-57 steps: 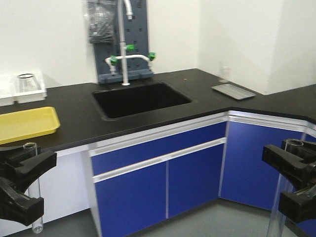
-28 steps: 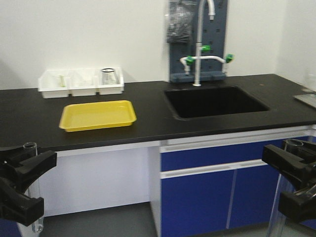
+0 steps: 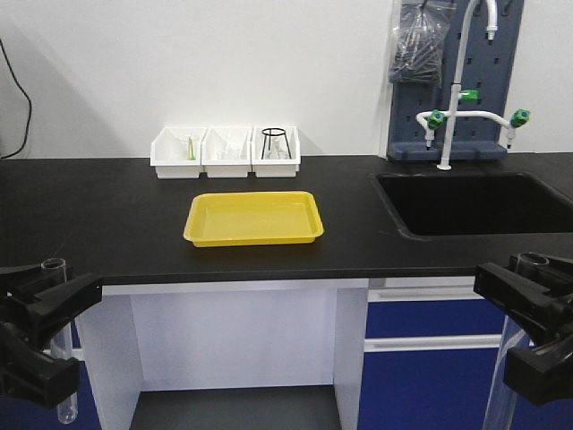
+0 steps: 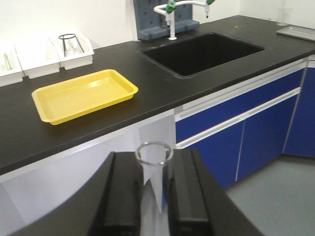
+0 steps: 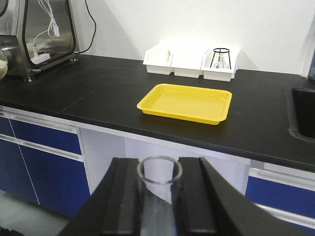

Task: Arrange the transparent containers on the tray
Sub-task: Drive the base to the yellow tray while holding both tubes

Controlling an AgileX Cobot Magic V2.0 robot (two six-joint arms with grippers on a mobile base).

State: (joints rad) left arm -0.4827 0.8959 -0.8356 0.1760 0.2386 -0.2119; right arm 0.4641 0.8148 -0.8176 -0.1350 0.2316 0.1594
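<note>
Left end effector [image 4: 155,206] clamps the thinner test tube [image 4: 150,172], right end effector [image 5: 160,211] the wider test tube [image 5: 157,194] — tray [image 3: 253,218] ahead; front view alone shows their length.

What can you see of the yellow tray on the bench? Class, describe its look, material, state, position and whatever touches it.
The yellow tray is a shallow rectangle with rounded corners and a low raised rim. It looks like smooth, glossy plastic. It lies flat, open side up, on the black counter, and nothing is in it. Three white bins stand in a row behind it, clear of its rim. The sink lies off to its right in the front view. Only the counter touches it.
</note>
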